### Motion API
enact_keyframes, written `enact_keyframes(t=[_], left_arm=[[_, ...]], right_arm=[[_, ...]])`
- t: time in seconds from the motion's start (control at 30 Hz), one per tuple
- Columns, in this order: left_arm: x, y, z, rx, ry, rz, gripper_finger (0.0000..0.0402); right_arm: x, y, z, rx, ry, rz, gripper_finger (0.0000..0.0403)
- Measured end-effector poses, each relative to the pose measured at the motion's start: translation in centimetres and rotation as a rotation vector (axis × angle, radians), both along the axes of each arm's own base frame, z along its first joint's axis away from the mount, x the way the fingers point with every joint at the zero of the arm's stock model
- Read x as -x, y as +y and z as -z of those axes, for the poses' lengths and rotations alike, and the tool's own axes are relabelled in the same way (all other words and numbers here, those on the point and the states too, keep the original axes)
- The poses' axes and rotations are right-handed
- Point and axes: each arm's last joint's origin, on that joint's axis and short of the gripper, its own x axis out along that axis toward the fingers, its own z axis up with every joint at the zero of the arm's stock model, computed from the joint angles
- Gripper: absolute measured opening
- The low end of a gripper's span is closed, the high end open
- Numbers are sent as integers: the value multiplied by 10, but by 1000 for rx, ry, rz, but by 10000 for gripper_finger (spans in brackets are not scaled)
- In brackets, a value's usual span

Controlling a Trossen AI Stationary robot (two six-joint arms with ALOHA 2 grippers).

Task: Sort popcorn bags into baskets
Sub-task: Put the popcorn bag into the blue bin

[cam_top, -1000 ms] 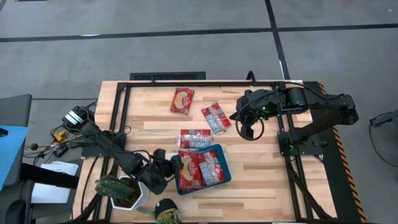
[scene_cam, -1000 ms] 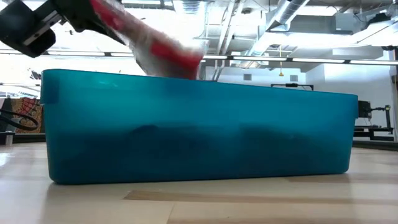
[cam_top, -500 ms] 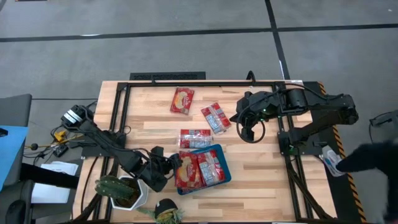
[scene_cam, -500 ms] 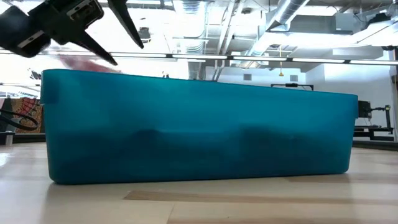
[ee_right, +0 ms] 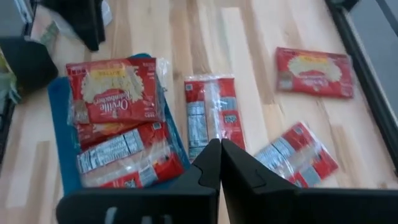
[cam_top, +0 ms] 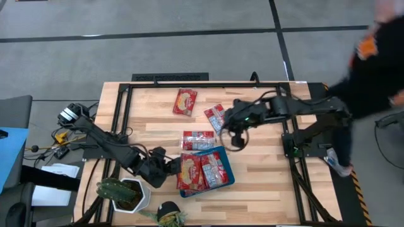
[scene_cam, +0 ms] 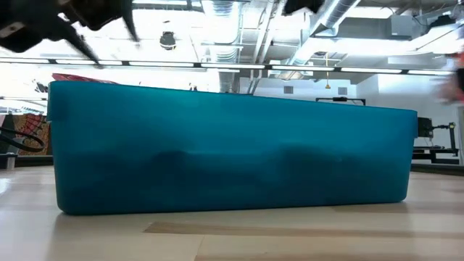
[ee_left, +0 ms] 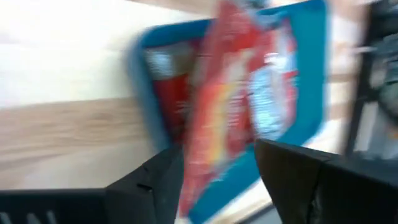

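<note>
Several bags [ee_right: 115, 93] already lie in the teal tray [cam_top: 228, 169]; three more [cam_top: 185, 101] wait on the table [cam_top: 265, 189], just beyond it. The left gripper [cam_top: 169, 168] hangs at the tray's edge, fingers apart and empty; the right gripper [cam_top: 235, 137], fingers together, is above the loose bags

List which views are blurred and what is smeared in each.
Left wrist view: the popcorn bag and teal tray are smeared throughout. Low view: the left gripper above the tray is streaked. High view: the person at the table's right edge and the right arm and gripper are smeared. Right wrist view: sharp.
</note>
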Motion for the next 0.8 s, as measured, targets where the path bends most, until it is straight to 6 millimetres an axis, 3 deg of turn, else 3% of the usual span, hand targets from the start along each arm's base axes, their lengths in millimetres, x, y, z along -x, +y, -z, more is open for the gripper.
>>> enact_keyframes(t=[0.23, 0.47, 0.6, 0.8], left_arm=[[35, 19, -17, -76, 102, -24, 108], [61, 38, -38, -221, 53, -66, 11], [66, 42, -40, -276, 73, -30, 10], [68, 42, -39, -296, 118, 27, 8]], right_arm=[[-54, 29, 25, 36, -117, -128, 13], [-107, 70, 68, 33, -238, -226, 12], [-130, 86, 89, 14, -323, -257, 15], [-151, 91, 118, 6, -355, -259, 8]])
